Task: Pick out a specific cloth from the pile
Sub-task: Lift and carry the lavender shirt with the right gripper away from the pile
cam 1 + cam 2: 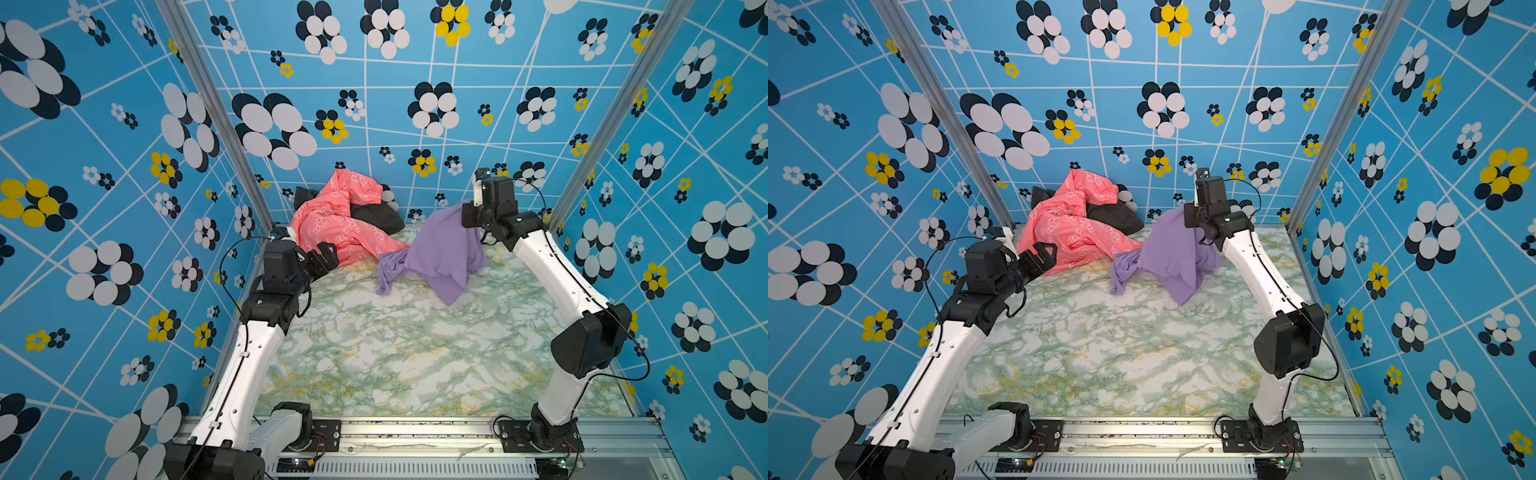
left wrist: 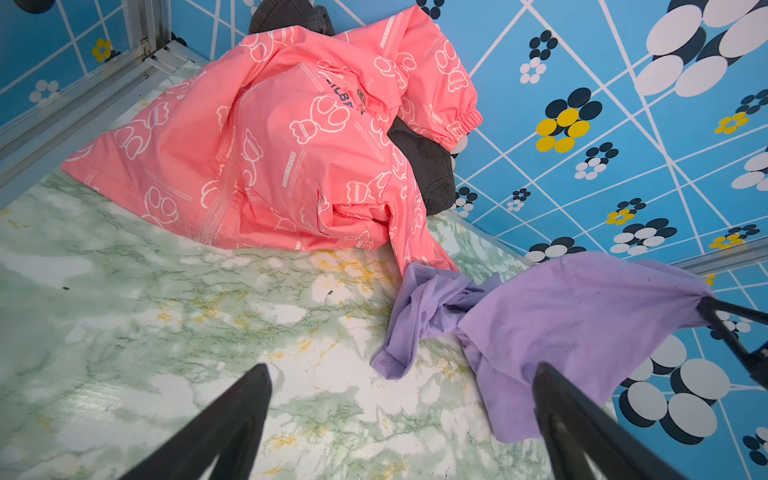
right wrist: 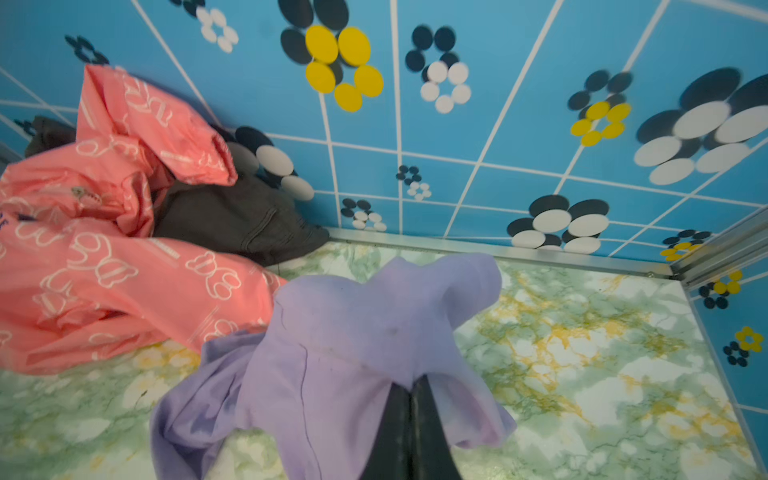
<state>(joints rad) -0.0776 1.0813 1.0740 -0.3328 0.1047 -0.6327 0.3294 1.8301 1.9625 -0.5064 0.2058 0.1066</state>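
Lavender cloth [image 1: 440, 249] was held up at one end by the right gripper [image 3: 411, 384] near the back right of the table [image 1: 395, 353]. The remainder was draped down onto the marble-patterned surface, with its far tail touching the hem of the coral-pink garment [image 1: 336, 226] of the pile [image 1: 1084, 216]. In both top views the right gripper's fingertips were concealed by the gathered fabric. Closure was confirmed in the left wrist view and in the right wrist view, where the two black fingers [image 3: 395, 415] were pressed together with cloth pinched between them; the cloth's lower folds were cut off by that view's edge. The dark grey-black garment [image 1: 380, 216] was largely covered by the pink one. The left gripper [image 1: 326, 253] was spread fully wide with nothing held, poised beside the pile, and part of the pink hem was hidden behind it in both top views.
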